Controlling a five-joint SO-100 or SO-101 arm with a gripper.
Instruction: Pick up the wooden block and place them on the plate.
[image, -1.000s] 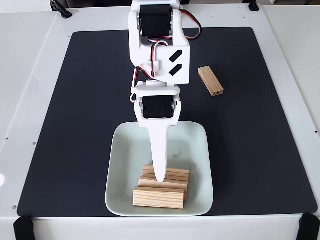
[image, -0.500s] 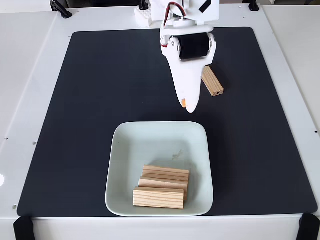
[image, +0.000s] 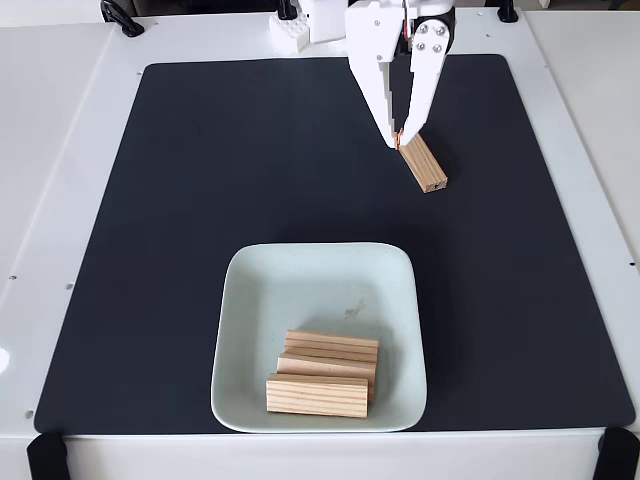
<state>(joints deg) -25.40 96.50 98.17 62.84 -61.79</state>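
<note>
Fixed view: my tool (image: 401, 143) hangs nearly clenched, empty, tips at the lone wooden block's (image: 424, 165) far end.

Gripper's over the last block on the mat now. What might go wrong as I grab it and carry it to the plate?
1. The gripper sits at the far end of the loose wooden block, not its middle; an end grasp may let it pivot or slip.
2. The block lies diagonally, so the fingers might nudge it aside.
3. The stacked blocks crowd the plate at its near edge; release toward the bare far half.
</note>
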